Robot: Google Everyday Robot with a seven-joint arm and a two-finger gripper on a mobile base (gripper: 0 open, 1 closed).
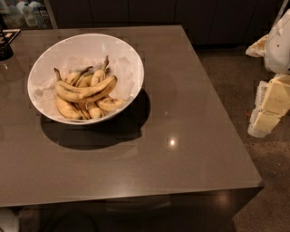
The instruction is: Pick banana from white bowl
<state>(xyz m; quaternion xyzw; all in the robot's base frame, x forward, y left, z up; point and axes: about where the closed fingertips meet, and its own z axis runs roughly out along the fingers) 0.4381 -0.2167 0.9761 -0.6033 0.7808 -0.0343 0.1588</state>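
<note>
Your gripper [267, 106] hung beyond the right edge of the table [190, 136], well apart from the white bowl [129, 59]; whether it was open or closed, you couldn't tell. The banana [86, 92] lay across the other bananas [68, 108] inside that bowl.

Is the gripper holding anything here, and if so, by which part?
Nothing visible. The gripper hangs off the table to its right; the banana lies untouched in the white bowl.

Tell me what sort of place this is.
Probably a kitchen or break room: a grey counter holds a white bowl of bananas, dark cabinets line the back, and bottles sit top left. The gripper hangs off the counter's right side, above the floor.
</note>
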